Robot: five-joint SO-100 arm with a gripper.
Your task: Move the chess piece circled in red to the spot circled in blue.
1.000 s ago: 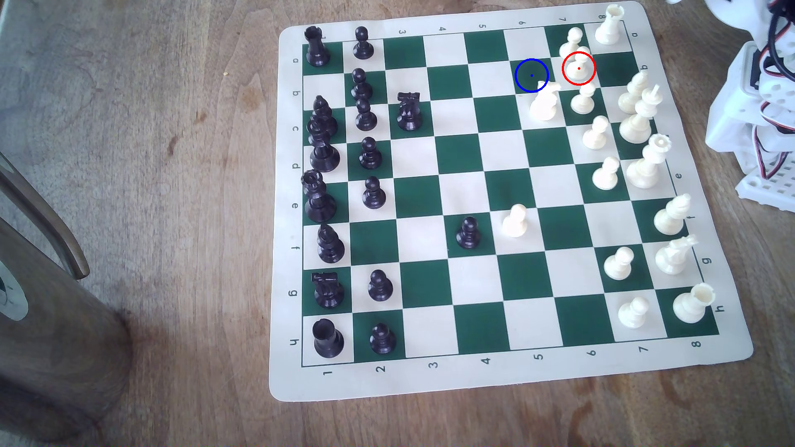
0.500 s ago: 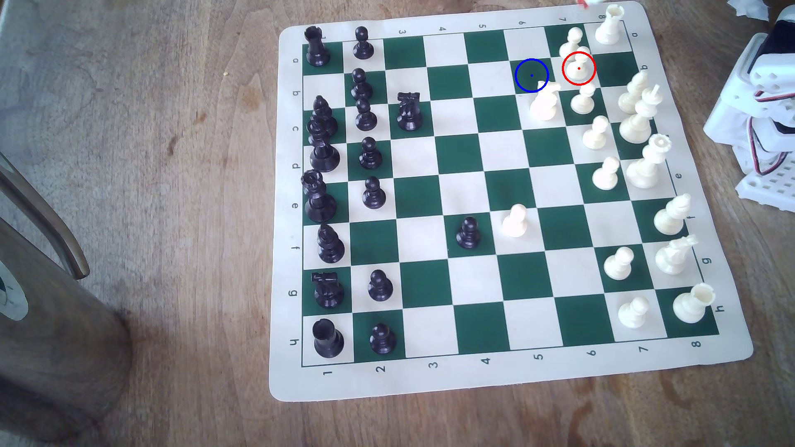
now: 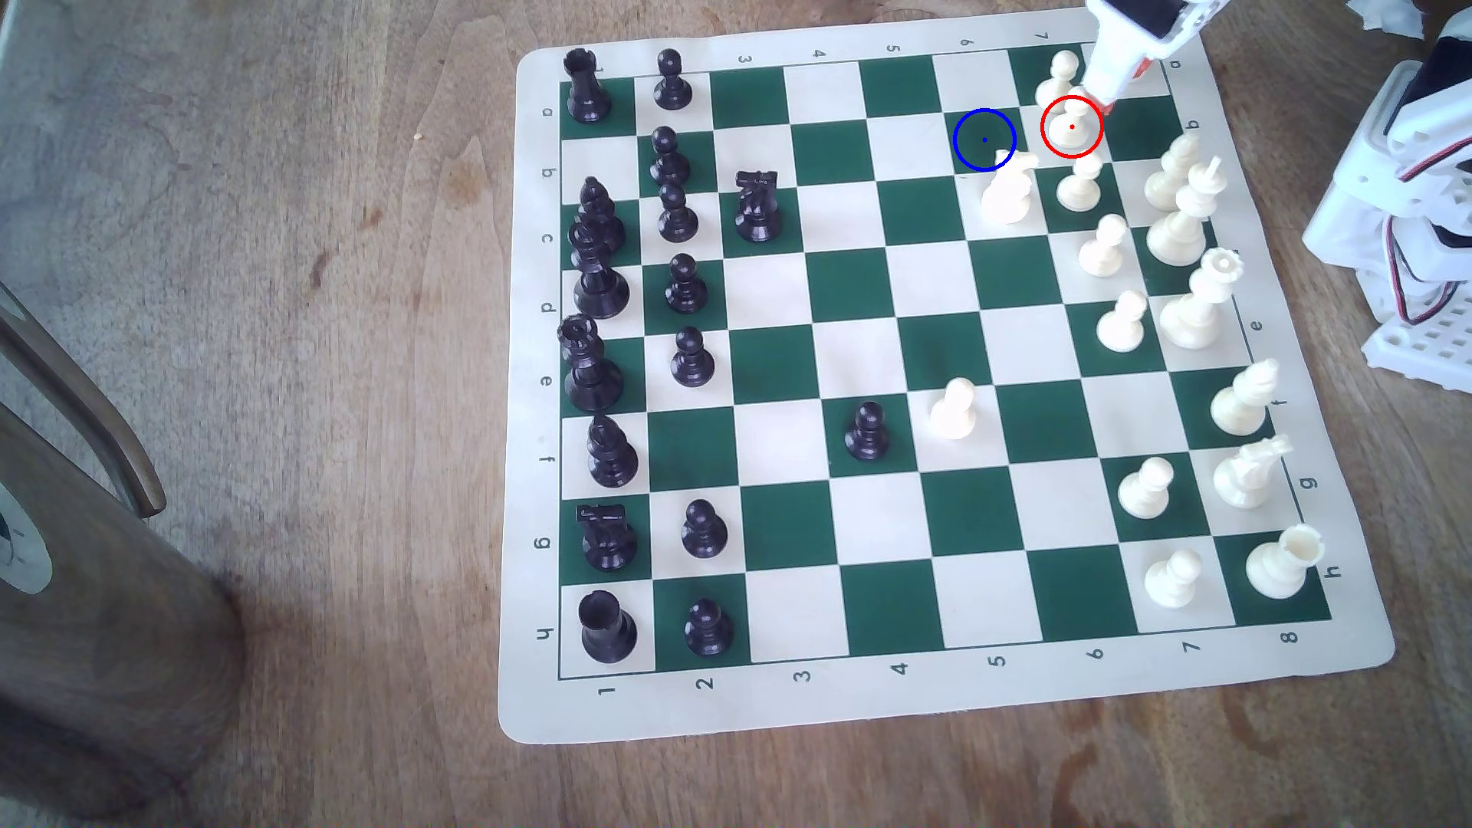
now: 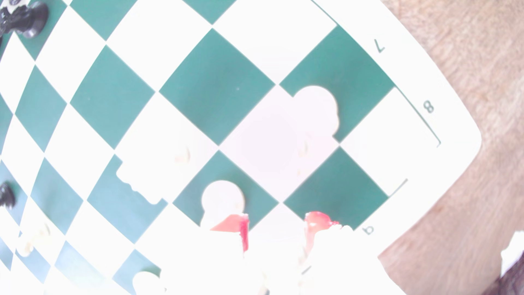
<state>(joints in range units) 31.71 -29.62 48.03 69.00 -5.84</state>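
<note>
In the exterior view, a green and cream chess mat (image 3: 948,701) is seen laid on a wooden surface (image 3: 319,318). The cream-white pawn ringed in red (image 3: 1070,131) is found at the far right of the board, upright on a pale square in the row marked b. Another white pawn (image 3: 1061,73) is placed just behind it on the far side, and a third (image 3: 1080,187) just in front on the near side. The dark green square ringed in blue (image 3: 984,140) is found one square to the exterior view's left of the ringed pawn, bare of pieces, with a white knight (image 3: 1008,191) on the square just nearer. The white pincer (image 3: 1109,91) is seen entering from the far right corner, its red-tipped end just beside the ringed pawn's head; contact cannot be judged. Black pieces are lined along the left side. A dark metal cylinder (image 3: 95,637) is seen at the near left.

In the wrist view, much is overexposed. Two red-tipped fingertips (image 4: 243,229) are seen apart, with a gap between them and nothing held. A pawn's round head (image 4: 222,195) is seen over a green square just beside one tip.
</note>
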